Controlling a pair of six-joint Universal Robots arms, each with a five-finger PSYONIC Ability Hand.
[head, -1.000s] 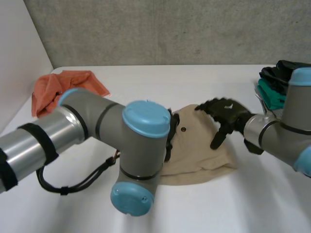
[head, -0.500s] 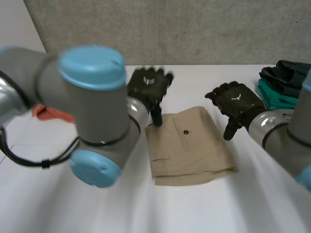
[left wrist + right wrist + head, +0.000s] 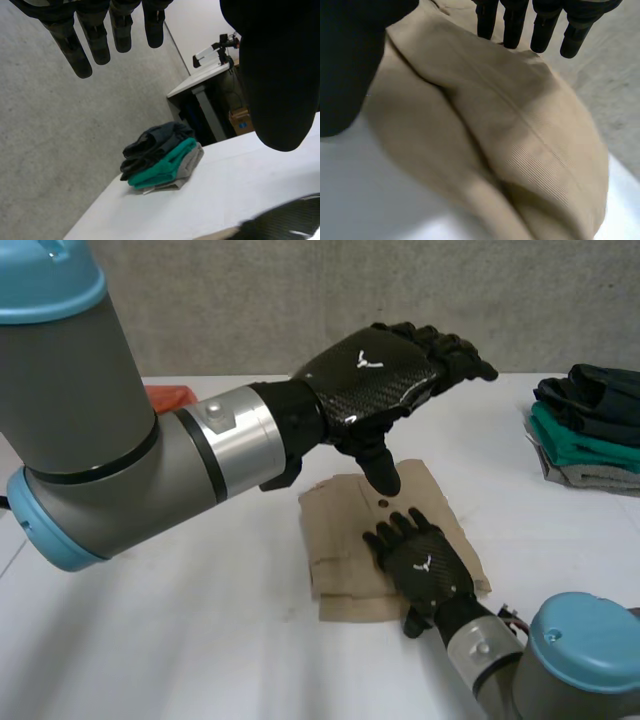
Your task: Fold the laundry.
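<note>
Clearly right hand (image 3: 425, 570) rests flat & open on folded beige shorts (image 3: 345, 540); left hand (image 3: 375, 375) hovers above, open, w/ nothing held.

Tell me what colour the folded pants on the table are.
The pants are plain tan, clearest in the head view.

1. Tan garment (image 3: 340, 560) (image 3: 520, 125): folded into a rough rectangle, layered edges showing along one side, lying flat mid-worktop (image 3: 200, 640)
2. Folded stack (image 3: 585, 430) (image 3: 160, 160): dark items over green over grey, at the worktop's right edge
3. Orange cloth (image 3: 170, 397): far left, mostly hidden
</note>
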